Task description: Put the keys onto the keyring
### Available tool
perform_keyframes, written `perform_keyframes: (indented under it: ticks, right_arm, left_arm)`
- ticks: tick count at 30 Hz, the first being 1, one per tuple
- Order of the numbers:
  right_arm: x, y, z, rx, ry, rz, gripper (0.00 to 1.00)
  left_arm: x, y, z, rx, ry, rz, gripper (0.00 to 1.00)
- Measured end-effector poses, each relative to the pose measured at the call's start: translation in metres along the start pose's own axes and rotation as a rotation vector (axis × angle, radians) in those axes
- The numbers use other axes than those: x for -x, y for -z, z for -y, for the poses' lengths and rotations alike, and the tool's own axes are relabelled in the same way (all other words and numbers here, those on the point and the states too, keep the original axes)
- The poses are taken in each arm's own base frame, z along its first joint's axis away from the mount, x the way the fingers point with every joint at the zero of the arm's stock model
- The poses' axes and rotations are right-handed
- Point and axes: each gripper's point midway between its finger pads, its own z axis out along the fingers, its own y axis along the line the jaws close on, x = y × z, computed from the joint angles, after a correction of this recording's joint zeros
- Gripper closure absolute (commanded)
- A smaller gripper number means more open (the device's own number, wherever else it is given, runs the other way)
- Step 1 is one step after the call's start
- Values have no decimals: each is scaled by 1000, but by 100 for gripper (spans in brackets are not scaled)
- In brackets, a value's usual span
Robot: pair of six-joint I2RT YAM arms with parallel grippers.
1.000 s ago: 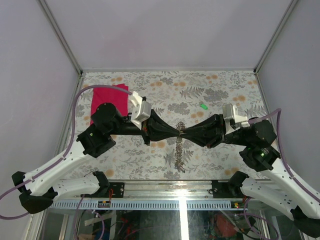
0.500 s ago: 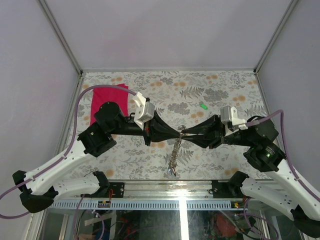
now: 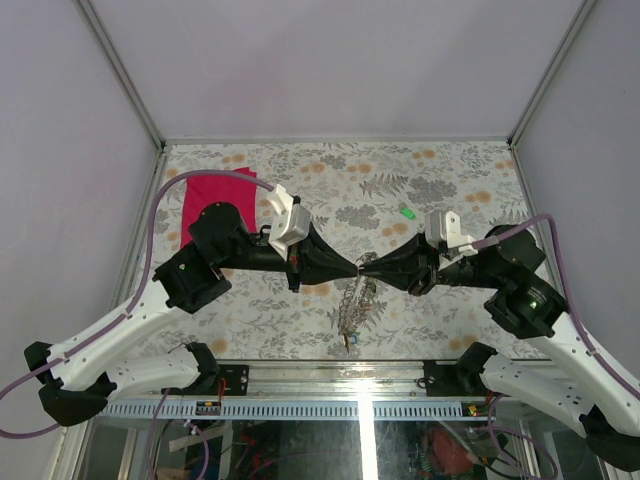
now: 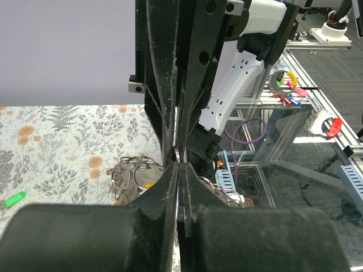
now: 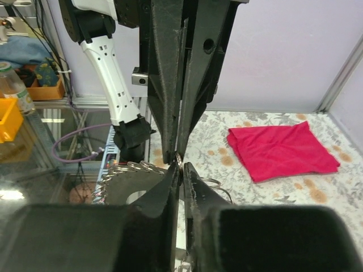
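Note:
My two grippers meet tip to tip above the table's middle. The left gripper (image 3: 352,268) (image 4: 178,165) is shut on a small silver split ring (image 4: 177,154). The right gripper (image 3: 368,266) (image 5: 181,167) has its jaws closed to a narrow slit on the same ring (image 5: 179,160) from the other side. Below them hangs the keyring (image 3: 352,308), a flat grey metal ring (image 5: 122,190) fringed with wire loops and keys, one with a yellow head (image 4: 148,185). A loose green key (image 3: 407,212) (image 4: 14,199) lies on the table behind the right gripper.
A folded red cloth (image 3: 215,205) (image 5: 281,148) lies at the back left of the floral table (image 3: 450,180), partly under the left arm. The table's near edge and metal frame (image 3: 330,408) run just below the hanging bunch.
The right wrist has shifted left toward the left gripper, and its jaws opened a little, then narrowed. The hanging bunch has swung slightly left and still hangs in a long strand. The left arm barely moved.

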Motion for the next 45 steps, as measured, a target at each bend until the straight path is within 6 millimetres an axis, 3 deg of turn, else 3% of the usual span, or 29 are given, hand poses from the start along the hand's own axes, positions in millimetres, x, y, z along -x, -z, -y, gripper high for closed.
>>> perform_keyframes:
  ticks: [3,10,16,21,33,45]
  right_arm:
    - [-2,1,-1,2,-1,-10,100]
    - [4,1,-1,-4,1,19,100]
    - [6,1,0,-26,-27,90,100]
    - [22,-3,3,-30,-53,200,100]
    - [71,-7,-2,35,-70,423,100]
    - [76,-7,-4,54,-91,448,100]
  left_arm:
    - [-2,0,0,1,3,-6,100]
    - [4,3,0,16,-10,9,83]
    - [34,21,11,55,-75,97,82]
    - [55,32,16,84,-121,172,82]
    - [57,29,9,107,-121,204,80]
    - [72,25,11,85,-129,269,82]
